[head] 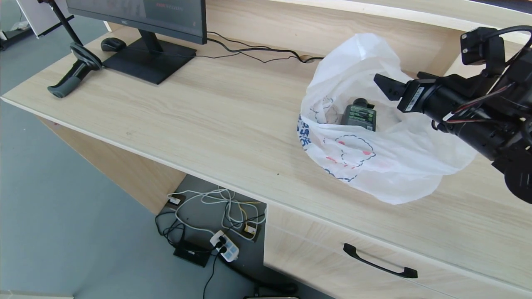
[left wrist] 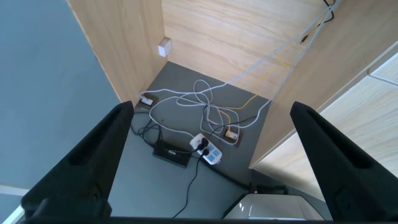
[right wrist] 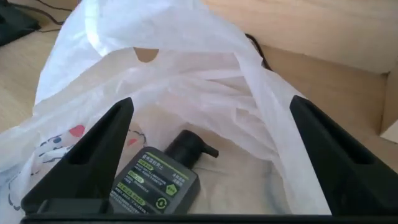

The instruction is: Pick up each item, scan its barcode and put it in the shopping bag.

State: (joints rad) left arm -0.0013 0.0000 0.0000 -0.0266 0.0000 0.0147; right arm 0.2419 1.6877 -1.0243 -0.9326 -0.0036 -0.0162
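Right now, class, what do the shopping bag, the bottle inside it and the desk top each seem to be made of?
Shopping bag: thin white plastic film, likely; it crumples, lets light through and shines. Pump bottle: probably dark plastic, smooth, with a printed label and black pump head. Desk top: pale wood-grain, matt; possibly laminate over board, since the grain runs even.

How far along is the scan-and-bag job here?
Done: one dark pump bottle lies inside the white shopping bag on the desk. In hand: nothing; the right gripper is open at the bag's mouth above the bottle, and the left gripper is open, facing the floor cables beneath the desk. Left: the barcode scanner lies beside the monitor stand; whether more items await cannot be told.
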